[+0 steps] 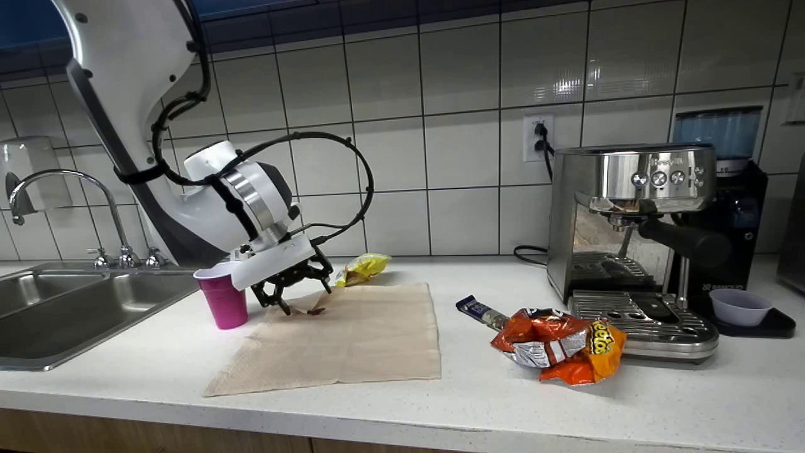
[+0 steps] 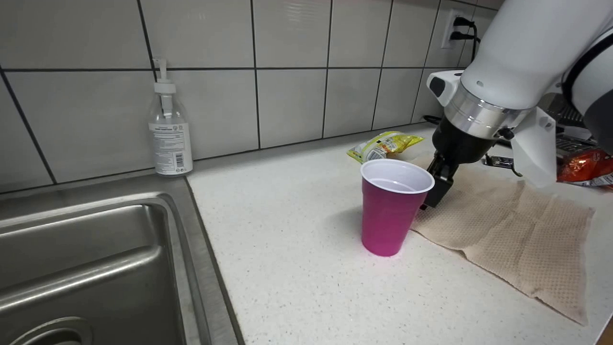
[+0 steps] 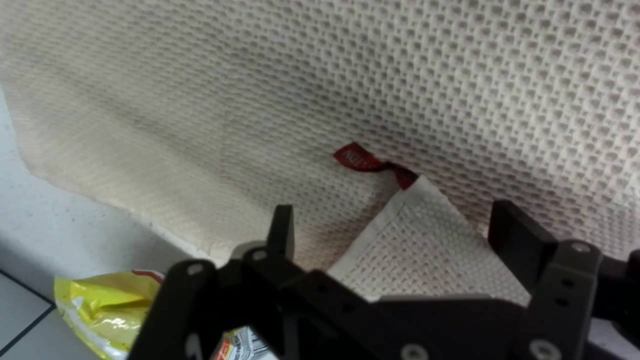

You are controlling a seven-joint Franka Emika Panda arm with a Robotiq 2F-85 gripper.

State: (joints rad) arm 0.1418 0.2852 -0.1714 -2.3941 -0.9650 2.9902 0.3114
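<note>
A beige waffle-weave cloth point(image 1: 365, 343) lies on the counter, also seen in an exterior view point(image 2: 522, 230) and in the wrist view point(image 3: 210, 115). One corner point(image 3: 425, 245) is folded over, with a small red tag point(image 3: 356, 157) at its tip. My gripper point(image 1: 307, 299) is tilted low over this corner. In the wrist view its fingers point(image 3: 392, 220) stand wide apart on either side of the folded corner, with nothing clamped. I cannot tell whether the fingertips touch the cloth. A pink cup point(image 2: 389, 218), white inside, stands upright beside the gripper and cloth, also in an exterior view point(image 1: 225, 303).
A yellow snack bag point(image 1: 365, 268) lies behind the cloth near the tiled wall. A bar point(image 1: 483, 313) and orange-red wrappers point(image 1: 560, 346) lie before the coffee machine point(image 1: 635, 220). A steel sink point(image 2: 179, 268) and a soap bottle point(image 2: 171, 139) are on the cup's far side.
</note>
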